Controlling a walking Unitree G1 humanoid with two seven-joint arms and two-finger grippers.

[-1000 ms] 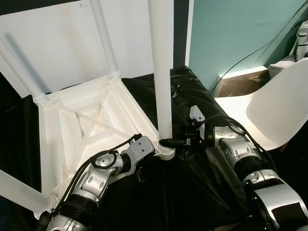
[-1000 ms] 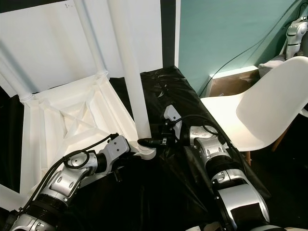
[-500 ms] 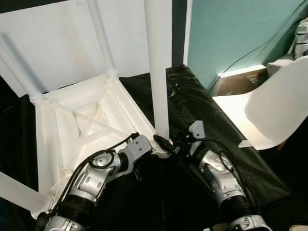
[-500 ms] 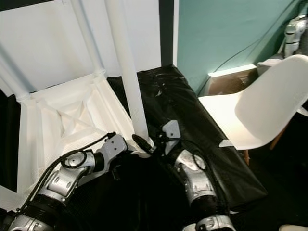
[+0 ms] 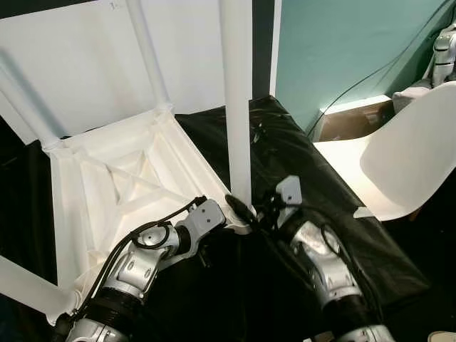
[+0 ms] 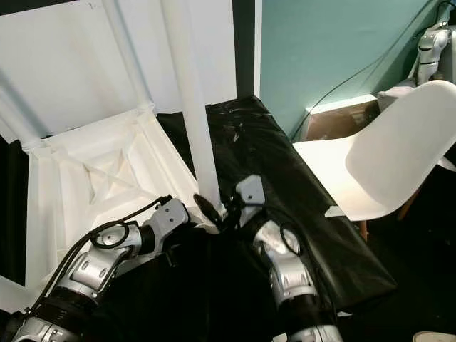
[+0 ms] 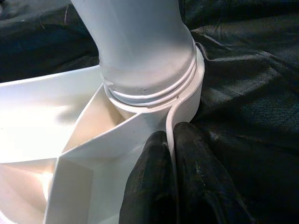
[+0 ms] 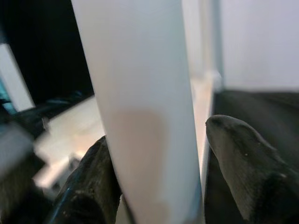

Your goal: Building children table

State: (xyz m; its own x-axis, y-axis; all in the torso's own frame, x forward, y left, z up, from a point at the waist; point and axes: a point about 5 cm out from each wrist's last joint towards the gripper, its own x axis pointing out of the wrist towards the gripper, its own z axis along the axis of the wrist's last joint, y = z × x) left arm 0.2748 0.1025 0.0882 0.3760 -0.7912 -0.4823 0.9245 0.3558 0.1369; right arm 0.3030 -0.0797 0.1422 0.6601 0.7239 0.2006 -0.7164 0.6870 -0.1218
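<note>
**Upturned children's table, leg at near corner socket**

- Table top [image 5: 121,192]: white plastic, lying underside up on a black sheet [image 5: 299,164]; ribbed bracing visible. Far edge leans toward a white panel [image 5: 78,64].
- Near-corner leg [image 5: 236,107]: white tube, upright, seated in the corner socket [image 7: 154,100]; upper end cut off by the frame. Thread rings show at its base in the left wrist view.
- Other legs: two at the far corners [image 5: 146,50], tops cut off; one at the near left [image 5: 28,288], partly out of frame.
- Left claw [image 7: 170,182]: clenched on the thin rim of the table top just below the socket, one finger each side.
- Right claw [image 8: 154,177]: open around the near-corner leg low down, fingers [image 8: 247,163] on either side; background blurred in that view.
- White chair [image 5: 399,164]: right of the sheet, partly cut off.
- Teal wall [image 5: 342,43] behind.
</note>
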